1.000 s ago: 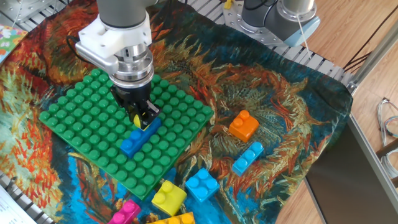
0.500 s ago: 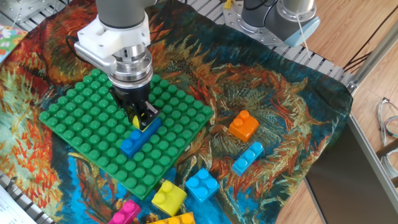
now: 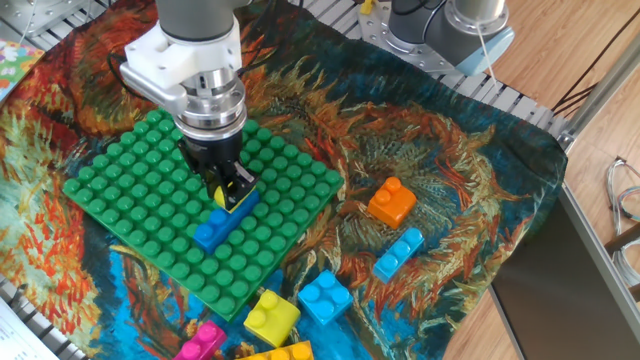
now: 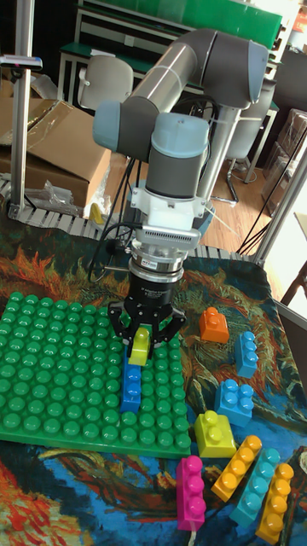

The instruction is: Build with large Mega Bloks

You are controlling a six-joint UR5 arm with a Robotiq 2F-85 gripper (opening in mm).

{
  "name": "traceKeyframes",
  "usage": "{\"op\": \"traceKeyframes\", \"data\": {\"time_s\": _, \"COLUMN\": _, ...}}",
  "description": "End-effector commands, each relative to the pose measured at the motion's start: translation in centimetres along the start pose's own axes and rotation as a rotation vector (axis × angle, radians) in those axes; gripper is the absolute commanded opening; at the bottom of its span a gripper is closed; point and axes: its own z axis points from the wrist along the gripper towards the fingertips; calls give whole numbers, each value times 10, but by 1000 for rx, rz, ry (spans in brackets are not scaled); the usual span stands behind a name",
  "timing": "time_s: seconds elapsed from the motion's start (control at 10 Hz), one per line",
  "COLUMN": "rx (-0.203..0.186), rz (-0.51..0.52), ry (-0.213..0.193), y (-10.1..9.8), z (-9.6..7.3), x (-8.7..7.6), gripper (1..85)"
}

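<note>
Build status: early. One long blue brick point(image 4: 131, 386) is seated on the green baseplate point(image 4: 51, 375). The pincer point(image 4: 141, 345) grasps a small yellow brick point(image 4: 139, 345) directly over the blue brick's far end; seating cannot be confirmed. Remaining loose bricks point(image 4: 230, 461) lie on the counter's patterned cloth point(image 3: 450, 160), unused. No legible branding or writing.

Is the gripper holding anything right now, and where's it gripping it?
Yes: the gripper pinches a yellow-green block by its sides, above the blue block.

fixed view high, oblique, close; tall fixed view frontal, lower; both share green baseplate point(image 3: 150, 180)
</note>
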Motion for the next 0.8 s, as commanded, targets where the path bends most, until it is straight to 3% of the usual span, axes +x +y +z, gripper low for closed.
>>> {"op": "traceKeyframes", "data": {"time_s": 0.0, "rx": -13, "rz": -2, "ry": -13, "y": -3, "z": -1, "x": 3, "gripper": 13}}
{"op": "traceKeyframes", "data": {"time_s": 0.7, "rx": -6, "rz": -13, "ry": -24, "y": -5, "z": 6, "x": 10, "gripper": 13}}
